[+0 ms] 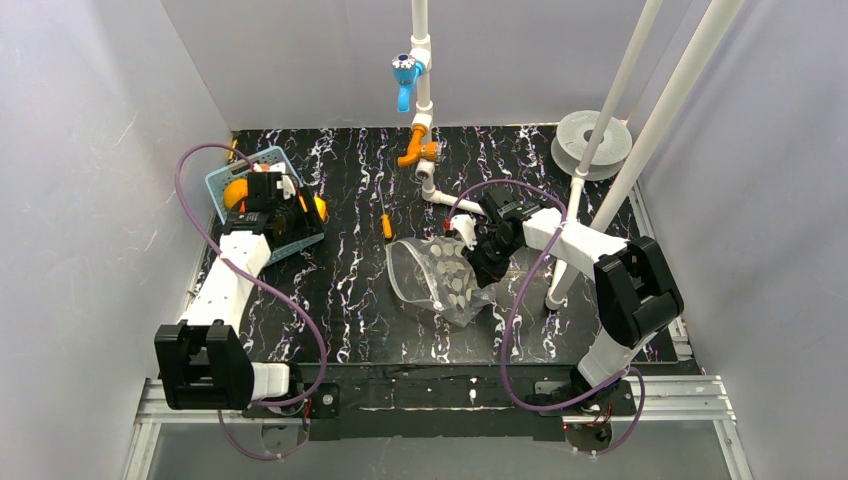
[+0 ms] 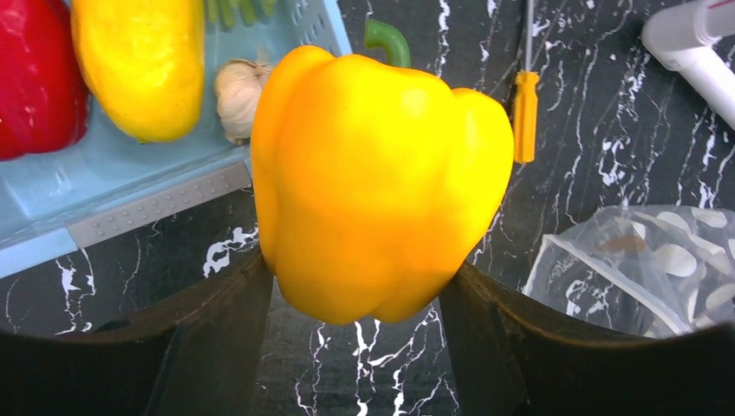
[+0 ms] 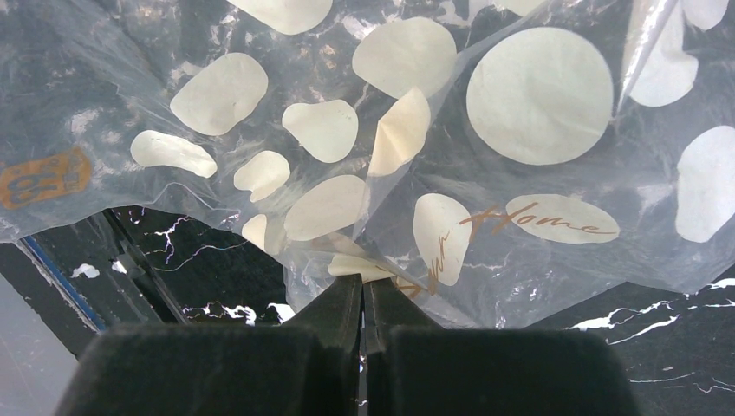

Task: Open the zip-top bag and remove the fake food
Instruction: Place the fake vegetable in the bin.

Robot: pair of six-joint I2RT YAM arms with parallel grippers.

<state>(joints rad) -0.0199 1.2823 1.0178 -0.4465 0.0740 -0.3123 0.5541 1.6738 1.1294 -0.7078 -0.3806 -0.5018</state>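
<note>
DESK: Evidently something was at risk here. What could have been lost?

PHOTO: The yellow pepper (image 2: pixel 381 182) could have been dropped short. It was gripped only by its lower sides in the left gripper (image 2: pixel 355 295), and its skin was glossy. It was hung just beside the rim of the light blue basket (image 2: pixel 130 195), so an early release was judged likely to send it rolling across the table (image 1: pixel 350 300) rather than inside.

DESK: And how were the grippers set?

PHOTO: The left jaws were spread wide around the pepper, with both fingers pressed to it. The right gripper (image 3: pixel 364 290) was pinched fully closed on a fold of the zip-top bag (image 3: pixel 390 130); were that arm raised, the bag might be dragged. Beyond the left hand, a red piece (image 2: pixel 35 78), a yellow piece (image 2: pixel 139 61) and a garlic bulb (image 2: pixel 236 95) were seen in the basket. An orange-handled screwdriver (image 2: pixel 525 117) was pictured between basket and bag. The bag was laid mid-table, and no food could be made out in it.
</note>
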